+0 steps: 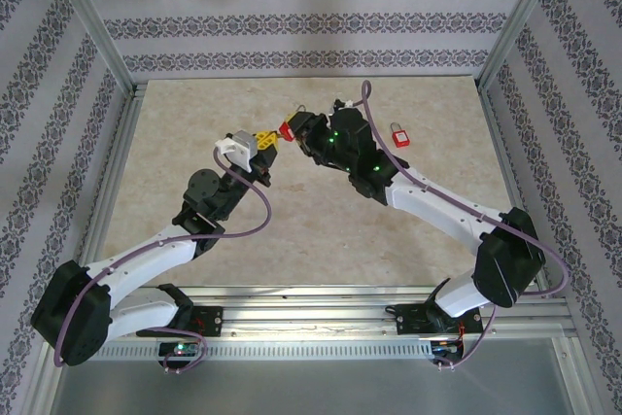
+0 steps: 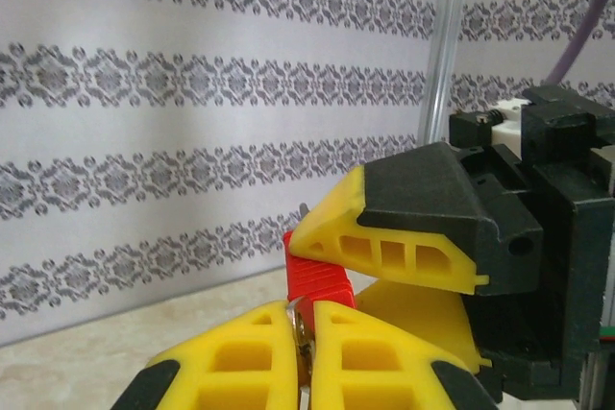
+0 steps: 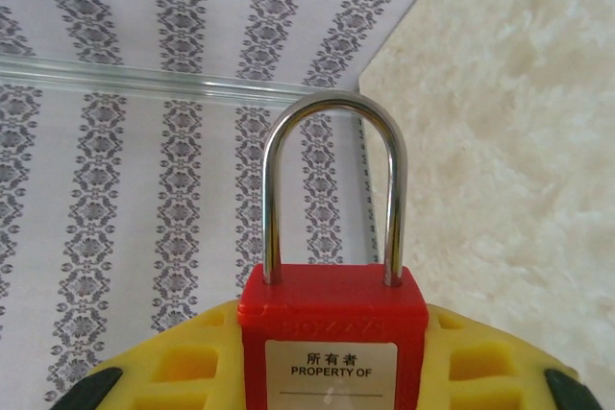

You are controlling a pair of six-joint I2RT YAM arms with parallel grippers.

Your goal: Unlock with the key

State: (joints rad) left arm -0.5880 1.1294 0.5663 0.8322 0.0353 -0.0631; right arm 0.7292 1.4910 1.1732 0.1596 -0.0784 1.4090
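On my feed the padlock [image 3: 332,328] body looks like smooth, glossy red plastic, and its shackle [image 3: 332,100] is bright polished metal. The key [image 2: 303,338] looks like duller metal. The fingers [image 3: 183,367] are matt yellow plastic. The table [image 3: 509,141] looks like matt marbled stone.

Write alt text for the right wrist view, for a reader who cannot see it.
A red padlock labelled PROPERTY OF sits upright in the right gripper, yellow fingers on either side of its body. Both legs of its silver shackle enter the body. Behind: striped patterned wall and a pale marbled tabletop.
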